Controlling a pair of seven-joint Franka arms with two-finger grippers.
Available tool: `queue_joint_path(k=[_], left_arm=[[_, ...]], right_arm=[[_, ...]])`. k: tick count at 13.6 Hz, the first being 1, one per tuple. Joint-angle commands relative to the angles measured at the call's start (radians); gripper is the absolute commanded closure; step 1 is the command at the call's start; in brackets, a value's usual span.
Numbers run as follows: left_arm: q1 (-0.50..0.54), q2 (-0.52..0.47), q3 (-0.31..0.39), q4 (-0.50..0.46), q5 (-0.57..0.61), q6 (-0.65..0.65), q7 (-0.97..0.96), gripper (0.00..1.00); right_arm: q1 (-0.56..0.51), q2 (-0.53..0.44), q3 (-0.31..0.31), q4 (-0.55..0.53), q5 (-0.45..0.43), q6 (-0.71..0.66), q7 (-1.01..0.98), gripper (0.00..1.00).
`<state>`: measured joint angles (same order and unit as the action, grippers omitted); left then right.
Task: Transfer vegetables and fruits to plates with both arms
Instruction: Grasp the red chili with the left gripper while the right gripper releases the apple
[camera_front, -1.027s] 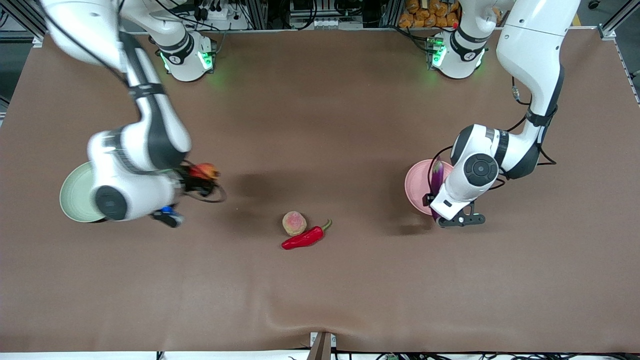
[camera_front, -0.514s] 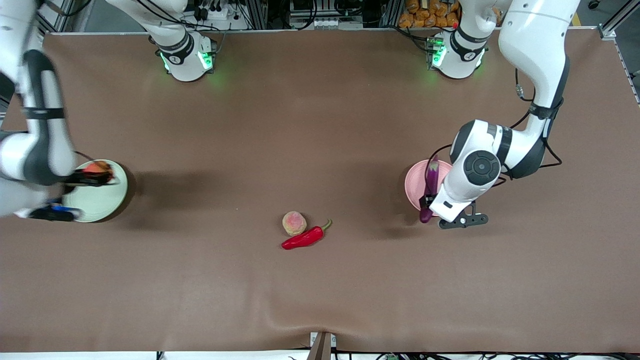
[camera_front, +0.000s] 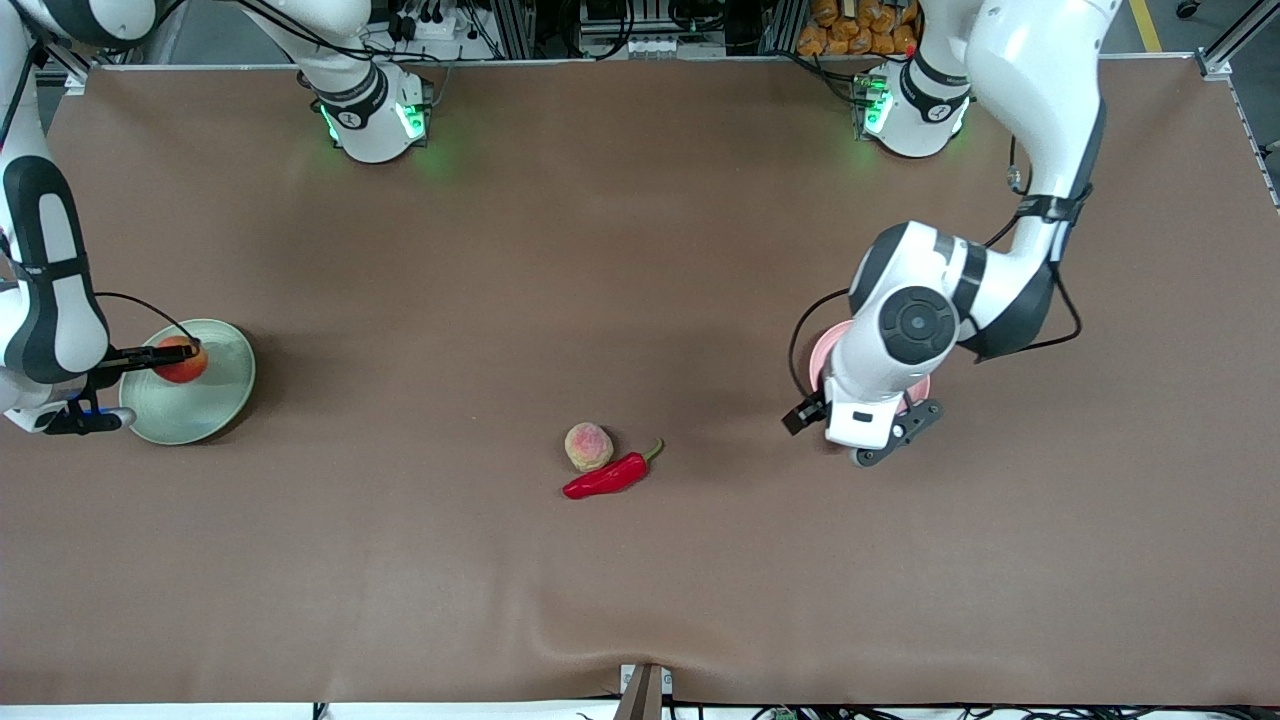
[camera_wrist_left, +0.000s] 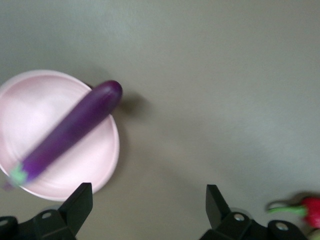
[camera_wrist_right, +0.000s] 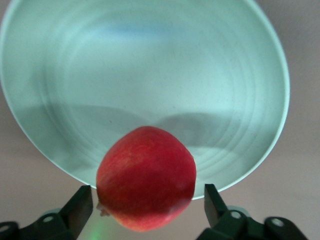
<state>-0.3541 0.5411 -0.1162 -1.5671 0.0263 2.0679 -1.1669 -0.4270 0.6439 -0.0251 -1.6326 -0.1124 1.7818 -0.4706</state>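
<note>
The brown tabletop (camera_front: 640, 250) carries everything. The left arm (camera_front: 1040, 100) drops from its base and folds at the elbow, so its wrist hangs over the pink plate (camera_front: 818, 355) and hides most of it from the front camera. The right arm (camera_front: 50, 280) reaches down at its own end of the tabletop, wrist beside the pale green plate (camera_front: 215, 400). The eggplant (camera_wrist_left: 70, 132) lies slantwise across the pink plate, with its rounded tip past the rim and its stem cap near the rim at the other end. The chili pepper (camera_front: 605, 477) lies mid-tabletop on a slant. Its green stem points toward the left arm's end and away from the front camera. The peach (camera_front: 588, 446) touches it on the side farther from that camera. The pomegranate (camera_front: 182, 360) sits at the green plate's edge between the spread fingers of the right end effector (camera_wrist_right: 145, 200), which stand just clear of it. The left end effector (camera_wrist_left: 147, 200) is spread wide over bare tabletop beside the pink plate, holding nothing.
</note>
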Motion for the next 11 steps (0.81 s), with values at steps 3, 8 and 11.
queue_joint_path(k=[3,8,11], left_arm=[[-0.106,0.164,0.004,0.221,-0.026,-0.019,-0.371,0.00],[-0.213,0.269,0.013,0.289,-0.025,0.235,-0.672,0.00],[-0.267,0.327,0.016,0.303,-0.026,0.372,-0.826,0.00]], right_arm=[[0.014,-0.041,0.028,0.046,0.167,-0.210,0.163,0.00],[0.131,-0.078,0.030,0.076,0.210,-0.338,0.429,0.00],[0.183,-0.102,0.030,0.082,0.247,-0.371,0.536,0.00]])
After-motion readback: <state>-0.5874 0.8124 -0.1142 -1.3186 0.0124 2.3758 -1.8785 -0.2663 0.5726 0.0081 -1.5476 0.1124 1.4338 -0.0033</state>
